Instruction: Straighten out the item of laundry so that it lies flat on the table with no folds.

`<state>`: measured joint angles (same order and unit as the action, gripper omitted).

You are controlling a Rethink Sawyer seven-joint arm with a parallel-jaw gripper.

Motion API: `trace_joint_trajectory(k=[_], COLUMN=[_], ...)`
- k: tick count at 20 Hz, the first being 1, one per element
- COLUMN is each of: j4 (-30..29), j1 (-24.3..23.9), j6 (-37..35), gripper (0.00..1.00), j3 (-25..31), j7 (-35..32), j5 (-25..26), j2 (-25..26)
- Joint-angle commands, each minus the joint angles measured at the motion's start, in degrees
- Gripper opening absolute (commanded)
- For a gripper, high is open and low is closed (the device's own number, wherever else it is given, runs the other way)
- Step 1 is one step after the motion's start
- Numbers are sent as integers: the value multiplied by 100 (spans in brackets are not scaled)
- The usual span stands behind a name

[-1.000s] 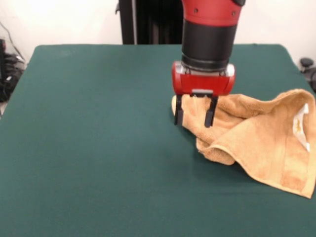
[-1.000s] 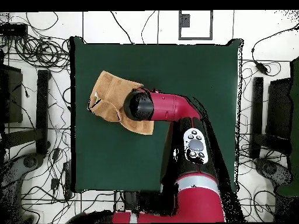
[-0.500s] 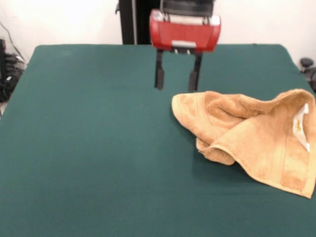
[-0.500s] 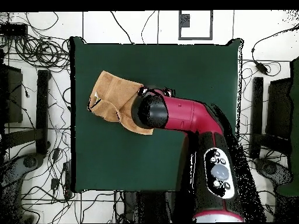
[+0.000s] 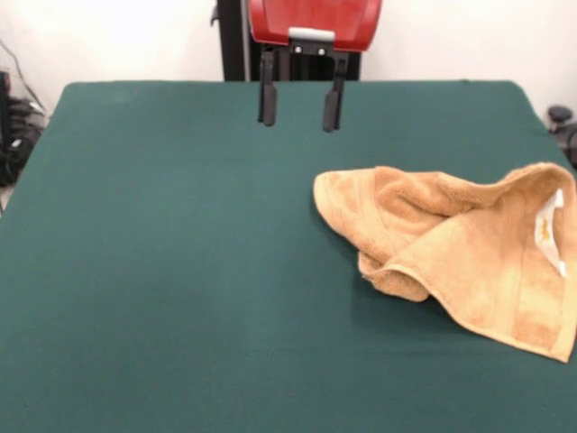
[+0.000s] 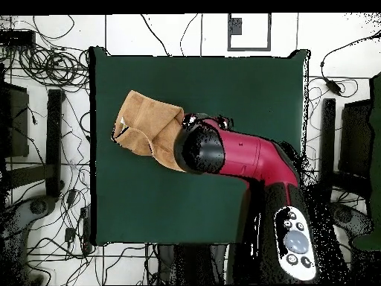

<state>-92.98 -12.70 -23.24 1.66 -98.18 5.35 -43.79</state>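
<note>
- So, biggest thing first: you've got the table (image 5: 162,271), a big green felt top with loads of bare room on the side away from the cloth, so there's plenty of space to spread things out.
- Your towel (image 5: 451,253) sits crumpled near one edge of the table, doubled over itself, with a rolled fold (image 5: 397,280) along the near side and the white label (image 5: 547,230) poking out at the edge end.
- It looks like soft, floppy terry: light, no stiffness, probably grippy on felt. I'd guess it drags and bunches rather than slides, so lift, don't push.
- Best grab, I reckon, is the free corner (image 5: 329,194) nearest mid-table, or the top layer's hem.
- Your gripper (image 5: 296,99) hangs above the table, well clear of the towel, jaws apart, holding nothing.
</note>
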Motion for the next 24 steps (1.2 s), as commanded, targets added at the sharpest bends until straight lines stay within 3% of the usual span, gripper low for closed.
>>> trace_joint_trajectory(k=[1, 24], j4=[-916, -1135], j1=[83, 357], j6=[-141, -289], gripper=[100, 100], j3=[777, 555], j7=[117, -178], j5=[405, 636], j2=[158, -78])
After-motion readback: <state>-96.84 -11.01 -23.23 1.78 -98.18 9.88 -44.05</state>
